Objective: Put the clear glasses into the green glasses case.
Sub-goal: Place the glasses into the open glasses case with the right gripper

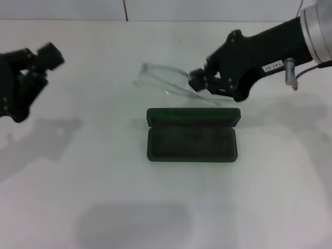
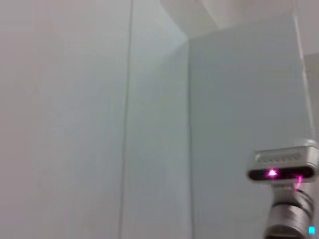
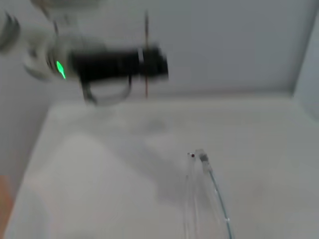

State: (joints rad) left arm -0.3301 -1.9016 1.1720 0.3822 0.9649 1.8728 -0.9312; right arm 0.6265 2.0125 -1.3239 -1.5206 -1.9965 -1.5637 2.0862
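Note:
The green glasses case (image 1: 192, 142) lies open in the middle of the white table, its lid (image 1: 193, 115) standing up at the far side. Just behind and above the lid, the clear glasses (image 1: 162, 77) hang in the air, tilted, lens toward the left. My right gripper (image 1: 199, 80) is shut on their right end, reaching in from the upper right. In the right wrist view the thin clear arms of the glasses (image 3: 209, 199) run out over the table. My left gripper (image 1: 23, 78) is raised at the far left, well away from the case.
The white table (image 1: 104, 171) stretches around the case, with a wall close behind it. The left arm (image 3: 114, 64) shows across the table in the right wrist view. The left wrist view shows only wall panels and part of the right arm.

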